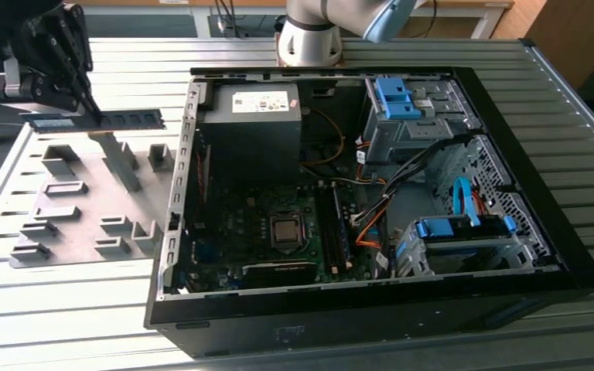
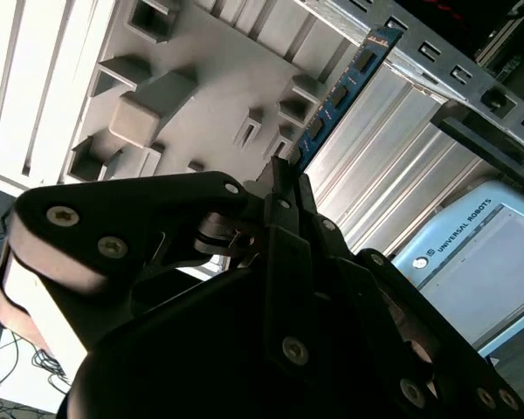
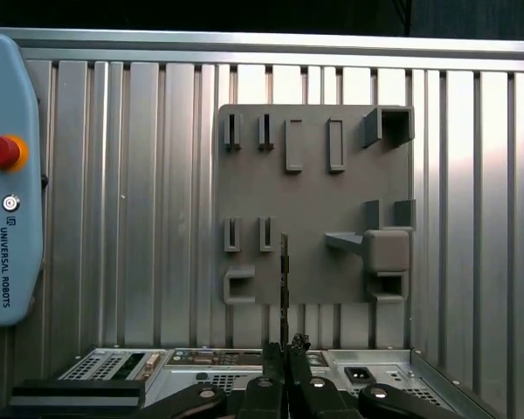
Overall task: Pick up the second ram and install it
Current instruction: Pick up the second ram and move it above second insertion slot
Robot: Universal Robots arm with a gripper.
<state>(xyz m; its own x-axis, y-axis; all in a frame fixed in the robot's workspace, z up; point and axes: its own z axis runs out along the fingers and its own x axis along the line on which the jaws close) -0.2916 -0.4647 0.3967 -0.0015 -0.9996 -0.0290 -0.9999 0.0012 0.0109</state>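
Fingers (image 3: 297, 365) pinch the ram (image 1: 132, 120) between them, long axis level and crosswise to them, above the plate (image 1: 83, 207); case (image 1: 380, 318) close by, beyond one end.

The computer case (image 1: 380, 321) lies on the table (image 1: 70, 325). Just beside the case, on the exterior view's left, a fixture plate (image 1: 80, 166) lies flat on the table. The second ram (image 1: 121, 120) hangs level above the plate's far edge - one end near the case wall - pinched in the end effector (image 1: 89, 116). Behind the case stands the arm's base (image 1: 312, 39). Inside the case, the power box (image 1: 250, 116) sits at the far side, the main board (image 1: 276, 232) in front of it, and the drive cages (image 1: 452, 239) toward the exterior view's right.
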